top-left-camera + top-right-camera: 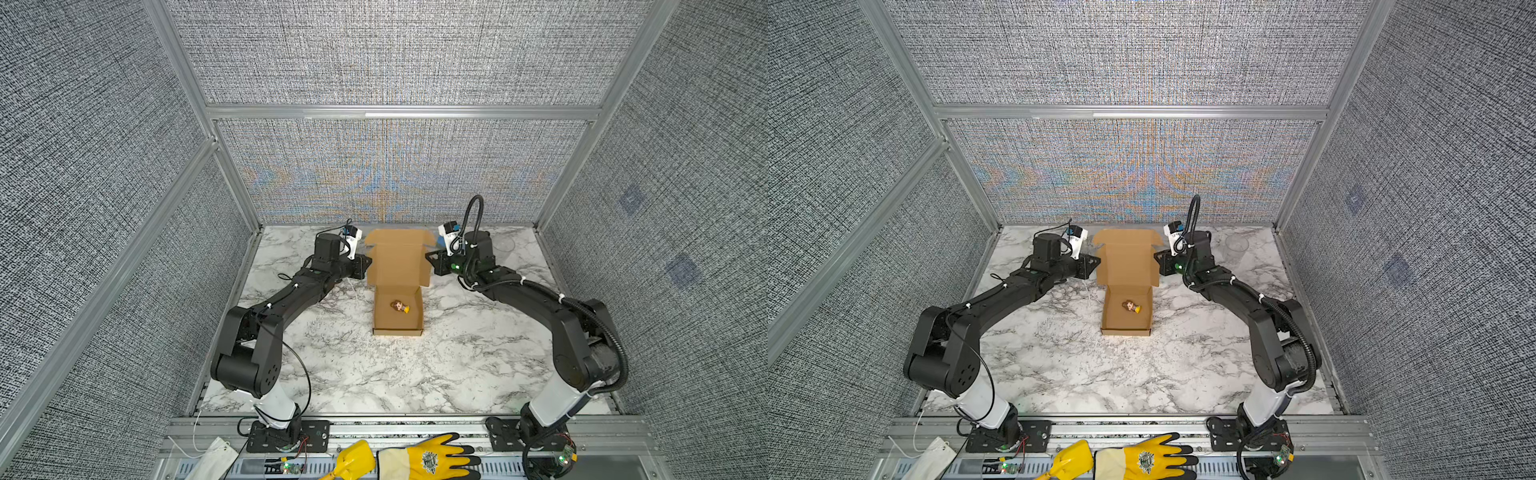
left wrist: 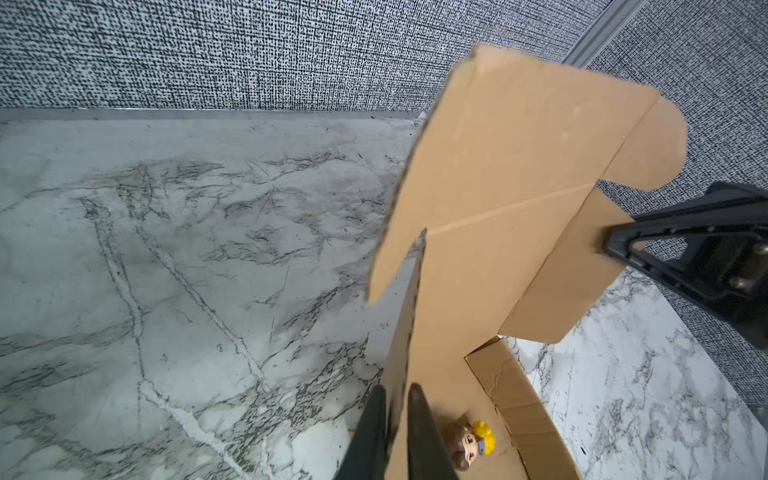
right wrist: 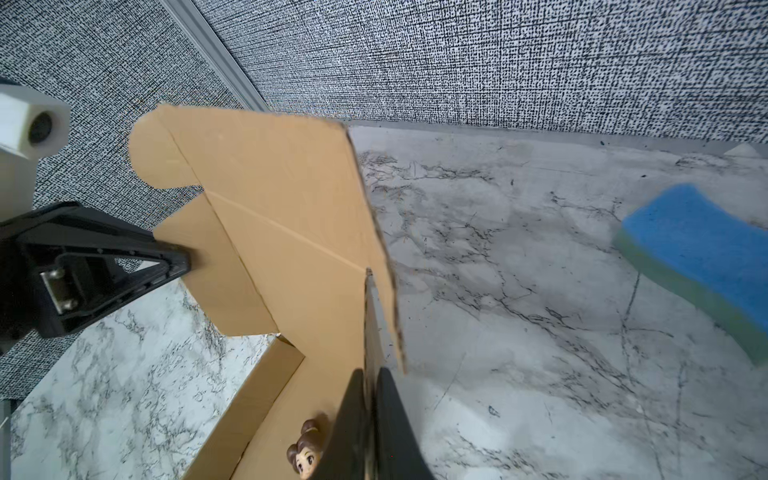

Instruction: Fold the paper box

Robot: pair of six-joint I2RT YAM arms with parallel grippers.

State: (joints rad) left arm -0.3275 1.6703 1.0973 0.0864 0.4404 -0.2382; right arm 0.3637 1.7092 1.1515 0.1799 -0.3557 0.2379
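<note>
The paper box [image 1: 398, 266] [image 1: 1128, 266] stands mid-table, brown cardboard with its tray formed and its lid raised upright behind it. A small toy figure [image 1: 400, 306] [image 2: 473, 444] [image 3: 305, 455] lies in the tray. My left gripper [image 1: 368, 266] [image 2: 397, 388] is shut on the lid's left side flap [image 2: 409, 316], which runs edge-on between its fingers. My right gripper [image 1: 428, 259] [image 3: 371, 372] is shut on the lid's right side flap [image 3: 374, 324]. Each wrist view also shows the opposite gripper's tip touching the far flap.
A blue sponge [image 3: 702, 253] lies on the marble table [image 1: 374, 374] beyond the box's right side. A clear cup [image 1: 505, 245] stands at the back right. The back wall is close behind the lid. A yellow glove [image 1: 428, 459] lies on the front rail.
</note>
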